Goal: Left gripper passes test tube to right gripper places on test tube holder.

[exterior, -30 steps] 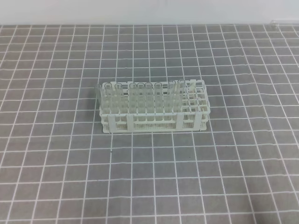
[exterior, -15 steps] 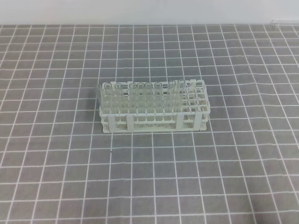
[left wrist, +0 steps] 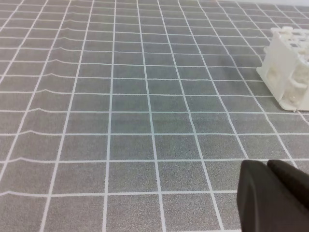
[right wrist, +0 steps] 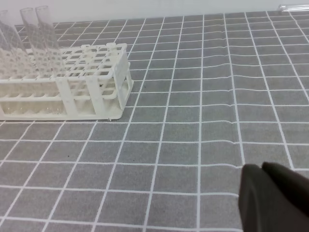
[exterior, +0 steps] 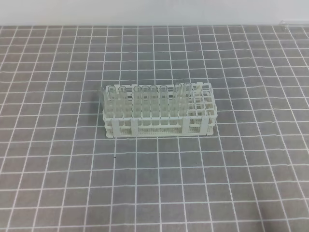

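Matte black rounded left gripper (left wrist: 275, 195)

Desk (exterior: 58, 183) is covered by matt grey cloth with white grid lines, faintly rippled. Test tube holder (exterior: 159, 126) is seen as white, slightly glossy plastic. Tubes (exterior: 145, 99) in it look clear and smooth. Left end effector (left wrist: 273, 195) and right end effector (right wrist: 275, 195) are seen as matt black.

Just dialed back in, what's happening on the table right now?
Nothing is being handled. The white rack stands mid-table on the gridded cloth, with clear tubes upright in its left and middle holes and the right end mostly empty. Neither arm shows in the overhead view. Only a dark corner of the left gripper and the right gripper shows in each wrist view, away from the rack and holding nothing visible.
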Tool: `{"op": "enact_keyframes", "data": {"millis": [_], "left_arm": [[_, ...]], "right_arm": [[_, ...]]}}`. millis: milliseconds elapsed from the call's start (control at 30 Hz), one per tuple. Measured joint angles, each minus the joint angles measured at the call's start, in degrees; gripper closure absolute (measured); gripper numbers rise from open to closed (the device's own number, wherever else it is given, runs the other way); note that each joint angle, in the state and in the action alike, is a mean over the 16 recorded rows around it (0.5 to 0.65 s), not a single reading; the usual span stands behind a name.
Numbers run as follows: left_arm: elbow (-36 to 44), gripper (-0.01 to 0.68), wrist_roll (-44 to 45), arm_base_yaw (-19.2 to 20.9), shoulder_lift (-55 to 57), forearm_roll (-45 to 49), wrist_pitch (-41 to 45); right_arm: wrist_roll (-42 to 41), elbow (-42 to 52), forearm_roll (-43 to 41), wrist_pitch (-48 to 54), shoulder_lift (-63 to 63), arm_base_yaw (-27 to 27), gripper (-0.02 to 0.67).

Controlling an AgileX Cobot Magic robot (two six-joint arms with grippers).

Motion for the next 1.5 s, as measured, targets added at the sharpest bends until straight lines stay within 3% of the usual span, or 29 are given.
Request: {"op": "enact_keyframes", "data": {"millis": [1500], "left_arm": [[0.0,0.673,0.0,0.0,0.1,0.0,0.0]], "right_arm": [[0.2,0.0,0.0,0.0,0.1,0.0,0.650]]}}
